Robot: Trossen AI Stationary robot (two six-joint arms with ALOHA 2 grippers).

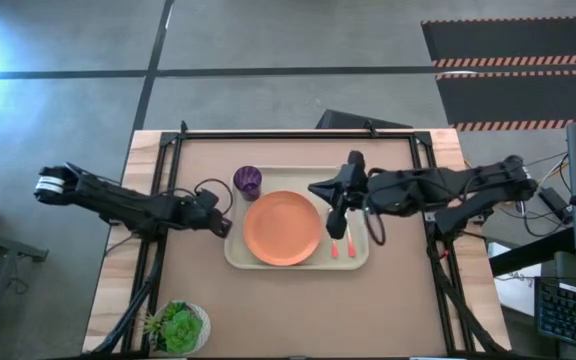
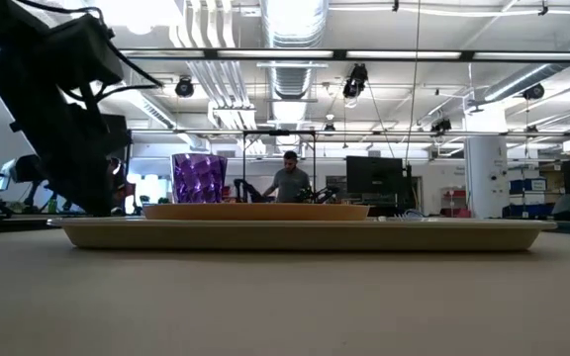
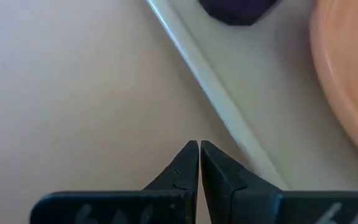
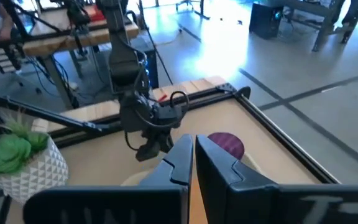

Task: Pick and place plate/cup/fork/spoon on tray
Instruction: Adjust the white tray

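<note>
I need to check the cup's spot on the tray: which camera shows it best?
High view: the cup stands clear in the tray corner beside the plate. Low view shows its side; both wrist views catch only part.

One tray (image 1: 236, 255) sits at the frame's centre, carrying one orange plate (image 1: 282, 228), one purple cup (image 1: 247, 181), and two orange-red-handled utensils, a fork (image 1: 334, 247) and a spoon (image 1: 350, 244). One potted plant (image 1: 176, 327) stands at lower left. Two arms reach in, one from each side.
</note>
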